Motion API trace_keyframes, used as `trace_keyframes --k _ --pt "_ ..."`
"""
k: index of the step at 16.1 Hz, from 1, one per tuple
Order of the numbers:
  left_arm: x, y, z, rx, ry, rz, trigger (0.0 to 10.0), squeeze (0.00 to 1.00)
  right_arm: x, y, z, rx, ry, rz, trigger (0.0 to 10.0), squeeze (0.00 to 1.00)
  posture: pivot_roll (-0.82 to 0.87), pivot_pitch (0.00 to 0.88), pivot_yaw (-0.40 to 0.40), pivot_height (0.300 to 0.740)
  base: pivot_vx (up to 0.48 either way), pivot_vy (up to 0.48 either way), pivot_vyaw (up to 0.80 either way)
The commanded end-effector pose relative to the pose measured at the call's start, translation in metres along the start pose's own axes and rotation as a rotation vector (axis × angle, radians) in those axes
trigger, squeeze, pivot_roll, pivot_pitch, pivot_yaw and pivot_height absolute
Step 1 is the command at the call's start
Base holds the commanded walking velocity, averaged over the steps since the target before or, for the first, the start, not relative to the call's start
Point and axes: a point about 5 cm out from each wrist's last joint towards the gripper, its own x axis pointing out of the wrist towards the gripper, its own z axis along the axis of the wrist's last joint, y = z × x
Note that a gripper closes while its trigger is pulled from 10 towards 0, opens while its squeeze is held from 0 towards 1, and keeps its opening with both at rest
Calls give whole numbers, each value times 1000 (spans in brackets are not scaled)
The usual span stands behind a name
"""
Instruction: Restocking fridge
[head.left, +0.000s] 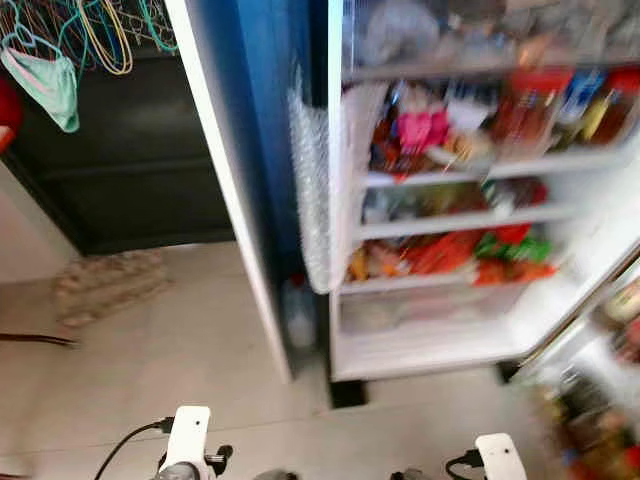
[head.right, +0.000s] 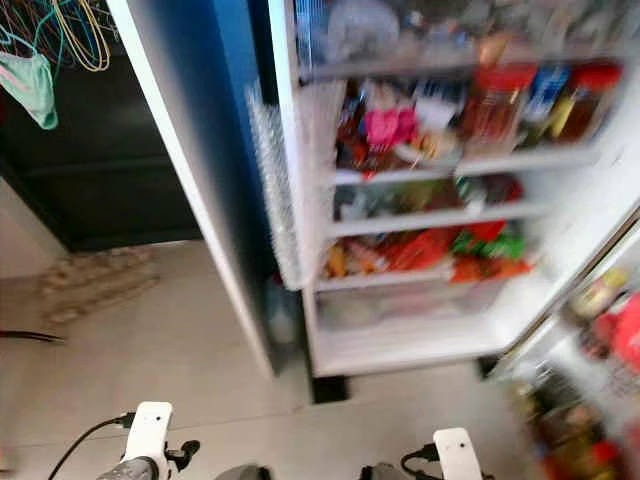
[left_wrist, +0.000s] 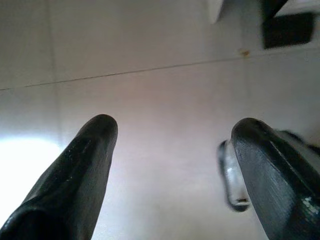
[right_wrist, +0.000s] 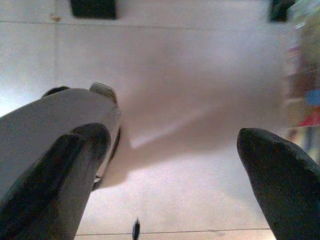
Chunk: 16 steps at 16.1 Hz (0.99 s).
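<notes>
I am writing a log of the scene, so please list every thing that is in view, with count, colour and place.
fridge: one, white, open, ahead on the right.
shelves: several, white, inside the fridge, full of blurred red, green and pink packages.
hangers: a bunch, mixed colours, upper left.
cloth: one, pale green, under the hangers.
mat: one, beige, on the floor at left.
floor: pale tiles.
left tool: open, over the floor.
right tool: open, over the floor.

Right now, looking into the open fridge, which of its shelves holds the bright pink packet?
The second shelf down, just under the shelf of clear bags: the pink packet sits there beside red-capped jars. The lower shelves hold red, orange and green packs.
</notes>
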Motion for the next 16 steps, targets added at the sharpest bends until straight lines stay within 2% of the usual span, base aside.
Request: trace_keyframes --k 1,6,7,11,13,16 --pt "-1 1 -5 -3 27 7 10000 0 -1 1 -5 15 15 5 10000 0 -15 59 38 669 0 315 0" --pt "0 0 -2 7 15 -3 10000 0 -1 2 -5 20 15 15 10000 0 -13 59 39 723 0 0 0" --pt "-2 1 -9 4 19 -4 10000 0 -1 1 -5 21 16 13 10000 0 -9 56 39 738 0 0 0" --pt "-5 3 -19 -6 29 0 10000 0 -1 -1 -5 2 23 6 10000 0 -4 41 29 740 0 0 0" --pt "-6 3 -24 -7 41 -4 10000 0 -1 1 -6 31 20 4 10000 0 -13 19 35 740 0 0 0" --pt "-8 4 -30 1 51 -9 10000 0 -1 3 -9 29 17 1 10000 0 -20 0 48 740 0 304 0"
